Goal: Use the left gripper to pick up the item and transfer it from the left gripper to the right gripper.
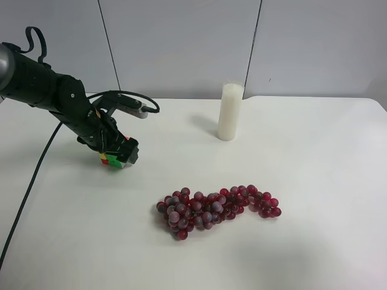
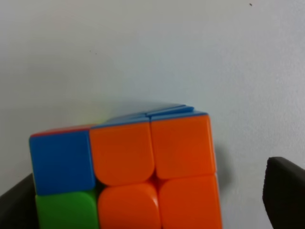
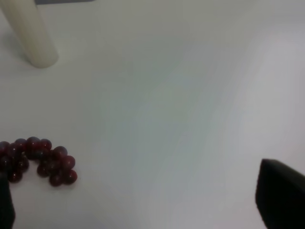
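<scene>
Pickup is the step in hand: your left gripper (image 1: 121,152) is down on the table (image 1: 314,181) with the item (image 1: 109,161) between its jaws, at about 10 o'clock from the grapes (image 1: 211,208) and well apart from them. In the left wrist view 1 jaw sits against the cube's blue-and-green side, while the other shows a strip of bare table before the orange face, so the jaws are still closing, not yet clamped. You need to finish the squeeze squarely on 2 opposite faces before lifting, or the cube may twist out. Your right gripper (image 3: 143,202) stands spread wide with nothing in it, out of the high view; bring it in to meet the cube. The candle (image 1: 230,112), at 1 o'clock from the grapes, is no obstacle.
</scene>
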You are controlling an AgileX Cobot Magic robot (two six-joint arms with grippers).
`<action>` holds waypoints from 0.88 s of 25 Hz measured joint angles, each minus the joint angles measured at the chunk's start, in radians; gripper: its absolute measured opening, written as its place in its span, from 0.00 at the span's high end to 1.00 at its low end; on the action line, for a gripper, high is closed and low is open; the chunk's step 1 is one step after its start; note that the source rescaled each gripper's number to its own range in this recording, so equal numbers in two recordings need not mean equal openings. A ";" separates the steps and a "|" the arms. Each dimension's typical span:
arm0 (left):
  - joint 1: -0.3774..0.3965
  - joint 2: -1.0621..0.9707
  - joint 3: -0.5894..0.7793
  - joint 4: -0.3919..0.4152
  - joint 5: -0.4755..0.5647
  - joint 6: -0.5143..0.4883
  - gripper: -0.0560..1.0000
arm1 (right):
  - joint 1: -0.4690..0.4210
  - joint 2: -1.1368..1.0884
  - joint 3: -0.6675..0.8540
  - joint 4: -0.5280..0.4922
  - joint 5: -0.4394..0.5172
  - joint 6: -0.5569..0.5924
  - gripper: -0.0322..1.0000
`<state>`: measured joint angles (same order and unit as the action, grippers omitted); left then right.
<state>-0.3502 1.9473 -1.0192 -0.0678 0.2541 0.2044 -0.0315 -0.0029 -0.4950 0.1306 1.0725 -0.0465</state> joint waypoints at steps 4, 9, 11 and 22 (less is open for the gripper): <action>0.000 0.000 0.000 0.000 0.000 0.001 0.45 | 0.000 0.000 0.000 0.000 0.000 0.000 0.00; 0.000 0.000 0.000 0.000 0.000 0.003 0.57 | 0.000 0.000 0.000 0.000 0.000 0.000 0.00; 0.000 0.000 0.000 0.000 0.000 0.005 0.61 | 0.000 0.000 0.000 0.000 0.000 0.000 0.00; 0.000 0.000 0.000 0.000 -0.001 0.008 0.95 | 0.000 0.000 0.000 0.000 0.000 0.000 0.00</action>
<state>-0.3502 1.9473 -1.0192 -0.0678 0.2533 0.2129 -0.0315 -0.0029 -0.4950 0.1306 1.0725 -0.0465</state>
